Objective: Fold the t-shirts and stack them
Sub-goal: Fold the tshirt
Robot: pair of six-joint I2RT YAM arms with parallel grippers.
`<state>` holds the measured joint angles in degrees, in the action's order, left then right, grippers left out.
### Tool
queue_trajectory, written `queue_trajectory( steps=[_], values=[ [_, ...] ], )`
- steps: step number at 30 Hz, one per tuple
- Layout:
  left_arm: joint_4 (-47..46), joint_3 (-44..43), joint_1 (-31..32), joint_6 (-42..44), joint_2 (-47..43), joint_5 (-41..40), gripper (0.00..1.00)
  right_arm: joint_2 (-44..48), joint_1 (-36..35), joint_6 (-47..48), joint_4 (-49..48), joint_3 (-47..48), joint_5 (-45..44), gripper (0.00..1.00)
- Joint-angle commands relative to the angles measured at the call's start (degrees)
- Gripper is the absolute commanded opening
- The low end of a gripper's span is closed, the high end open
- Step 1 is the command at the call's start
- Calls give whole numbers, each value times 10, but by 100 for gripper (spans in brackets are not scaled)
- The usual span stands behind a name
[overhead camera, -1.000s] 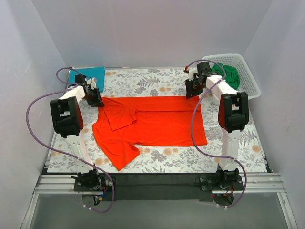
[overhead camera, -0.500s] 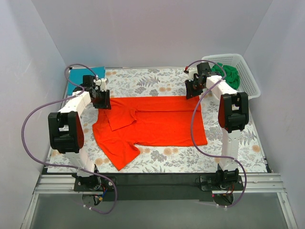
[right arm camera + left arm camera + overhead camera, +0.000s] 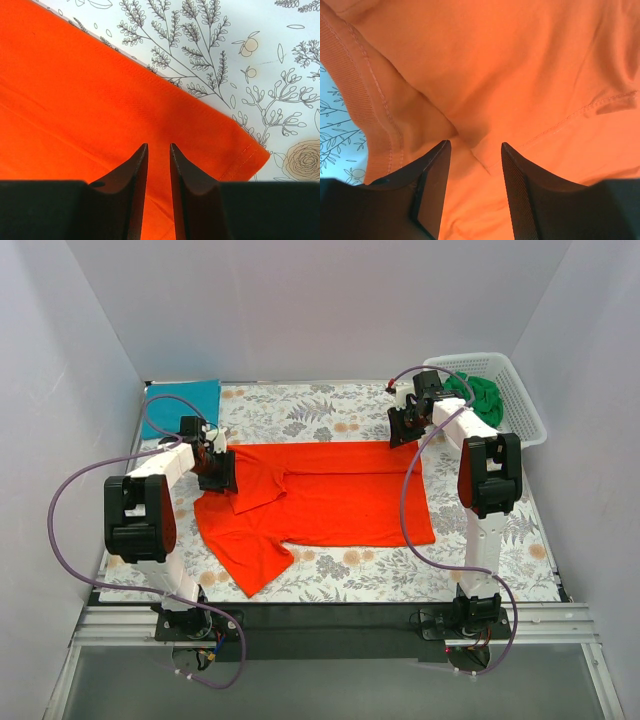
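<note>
An orange-red t-shirt (image 3: 330,495) lies spread on the floral table, with its left sleeve part folded inward. My left gripper (image 3: 220,470) is open and low over the shirt's left end, by the ribbed collar (image 3: 367,90). Its fingers (image 3: 432,175) straddle a stitched seam and close on the shirt. My right gripper (image 3: 404,428) is at the shirt's far right corner. Its jaws stand nearly together on the fabric by the hem corner (image 3: 240,155).
A folded teal shirt (image 3: 182,405) lies at the back left corner. A white basket (image 3: 520,400) at the back right holds a green garment (image 3: 482,395). Grey walls close in the table on three sides. Purple cables loop beside both arms.
My left gripper moved from the shirt's far left corner toward the front and right, onto the shirt by the folded sleeve. The right arm has not moved.
</note>
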<state>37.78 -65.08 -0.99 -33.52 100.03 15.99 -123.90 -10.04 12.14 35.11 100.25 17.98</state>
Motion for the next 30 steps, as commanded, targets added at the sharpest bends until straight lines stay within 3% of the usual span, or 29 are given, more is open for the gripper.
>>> queue_trajectory(
  steps=[1,12,17,20,30],
  values=[
    [-14,-11,2,-11,0,18,43,18,0,-1,3,-10,4,30],
    [-12,-29,2,-23,21,42,34,17,-1,-1,3,-11,5,30],
    [-4,-29,2,-23,8,54,9,18,0,0,3,-12,3,30],
    [9,-28,19,-22,-7,61,0,18,0,0,3,-12,5,30],
    [48,-25,31,-29,-37,75,0,16,0,-1,2,-13,7,29]
  ],
)
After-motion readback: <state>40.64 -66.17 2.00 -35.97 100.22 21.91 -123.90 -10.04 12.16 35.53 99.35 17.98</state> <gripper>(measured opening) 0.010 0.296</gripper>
